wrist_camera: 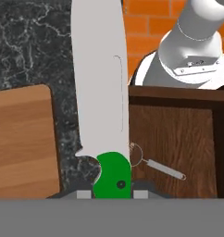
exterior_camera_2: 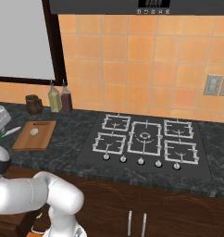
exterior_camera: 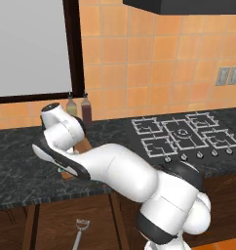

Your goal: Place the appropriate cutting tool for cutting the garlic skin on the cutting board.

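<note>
A: Green handle of the knife (wrist_camera: 113,176) clamped between the two fingertips of the gripper (wrist_camera: 113,193), jaws drawn tight on it; pale blade running straight up the hand view.

B: And to the left of that blade?

A: Brown wooden board (wrist_camera: 22,139), one corner showing, lying on dark marbled counter (wrist_camera: 30,41). Blade held above the counter strip just beside the board's edge, not touching the wood as far as can be told.

B: Further right?

A: Brown cabinet front (wrist_camera: 178,139) below the counter edge, and in the open drawer by it a thin grey metal tool (wrist_camera: 160,167) with a loop at one end.

B: From the right base view, left to right?

A: Green handle and a sliver of blade just poking in at the far left edge, near the board (exterior_camera_2: 37,134). Small cream garlic (exterior_camera_2: 34,131) resting on the board, toward its back half. Behind, a dark mug (exterior_camera_2: 34,104), then two bottles (exterior_camera_2: 60,98) against the orange tile wall. Then a five-burner hob (exterior_camera_2: 146,139) set in the counter, knobs along its front.

B: Left base view?

A: White arm bent low over the counter, hiding most of the board; same grey tool (exterior_camera: 80,232) in the open drawer below, hob (exterior_camera: 183,134) at right.
</note>
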Robot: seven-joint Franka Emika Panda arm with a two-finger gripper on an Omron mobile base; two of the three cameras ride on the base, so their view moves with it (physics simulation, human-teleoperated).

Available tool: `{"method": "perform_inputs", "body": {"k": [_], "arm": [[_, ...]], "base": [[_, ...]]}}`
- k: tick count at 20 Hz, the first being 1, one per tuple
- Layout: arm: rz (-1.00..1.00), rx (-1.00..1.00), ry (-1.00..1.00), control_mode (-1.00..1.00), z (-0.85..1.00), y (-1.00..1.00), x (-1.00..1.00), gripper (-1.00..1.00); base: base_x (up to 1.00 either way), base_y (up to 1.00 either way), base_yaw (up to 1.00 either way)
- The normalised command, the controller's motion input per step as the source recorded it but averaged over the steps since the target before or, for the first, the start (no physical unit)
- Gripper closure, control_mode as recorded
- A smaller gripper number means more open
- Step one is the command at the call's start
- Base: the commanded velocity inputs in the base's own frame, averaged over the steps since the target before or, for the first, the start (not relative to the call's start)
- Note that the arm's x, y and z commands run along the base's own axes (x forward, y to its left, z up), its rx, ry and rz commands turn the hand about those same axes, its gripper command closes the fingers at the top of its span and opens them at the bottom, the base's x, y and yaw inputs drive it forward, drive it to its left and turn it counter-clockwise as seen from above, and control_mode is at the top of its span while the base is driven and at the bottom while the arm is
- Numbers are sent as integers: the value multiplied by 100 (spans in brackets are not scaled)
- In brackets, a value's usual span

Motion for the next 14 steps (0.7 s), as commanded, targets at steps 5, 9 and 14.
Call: {"method": "perform_inputs", "body": {"k": [5,9,14], "arm": [[0,6,13,-100,-49,-1,100,100],[0,10,12,-100,-62,-3,75,100],[0,2,0,-100,-51,0,46,100]], "base": [[0,0,0],[0,0,0],[0,0,0]]}}
